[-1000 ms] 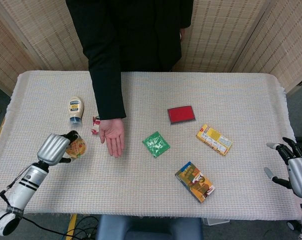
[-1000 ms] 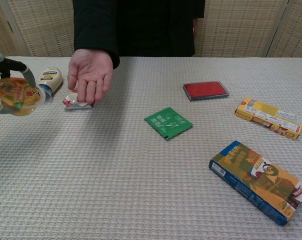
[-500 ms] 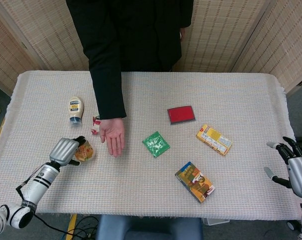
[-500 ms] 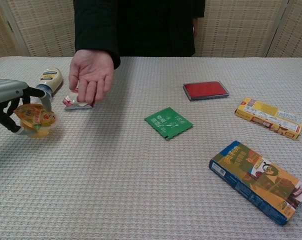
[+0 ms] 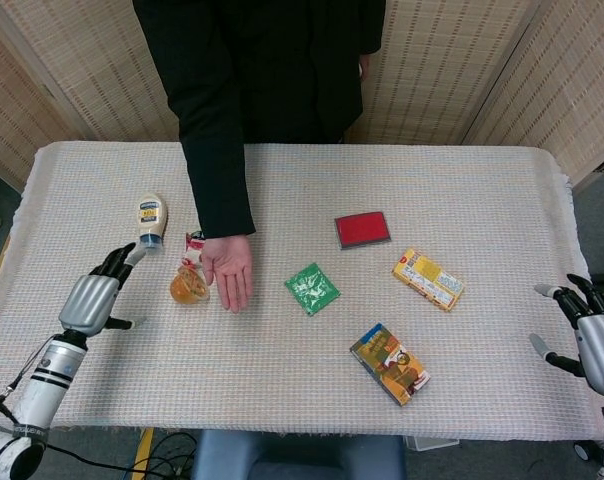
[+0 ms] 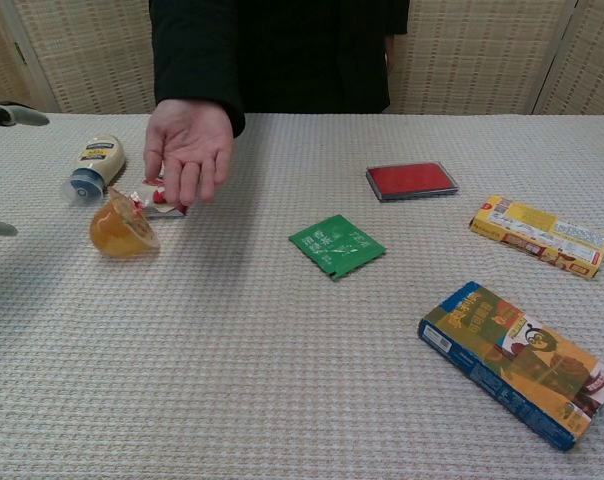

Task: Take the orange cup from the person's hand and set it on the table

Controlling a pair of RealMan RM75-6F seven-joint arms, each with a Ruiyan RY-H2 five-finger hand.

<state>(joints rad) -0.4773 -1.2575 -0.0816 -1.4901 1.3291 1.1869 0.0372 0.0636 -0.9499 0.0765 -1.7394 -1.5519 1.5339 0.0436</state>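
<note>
The orange cup [image 5: 188, 285] [image 6: 122, 229] lies tipped on its side on the table, just left of the person's open hand [image 5: 227, 270] [image 6: 189, 149]. My left hand [image 5: 92, 295] is open with its fingers spread, a short way left of the cup and not touching it; in the chest view only its fingertips [image 6: 12, 115] show at the left edge. At the table's right edge my right hand [image 5: 592, 335] rests open and holds nothing.
A mayonnaise bottle [image 5: 151, 219] lies behind my left hand. A small red-and-white packet [image 5: 192, 247] sits by the person's hand. Further right are a green sachet [image 5: 312, 288], a red pad [image 5: 362, 229], a yellow box [image 5: 428, 279] and a blue-orange box [image 5: 389, 362].
My left hand carried the cup down to the table, let it go and drew back left with fingers spread. The cup now lies on its side beside the person's hand.
</note>
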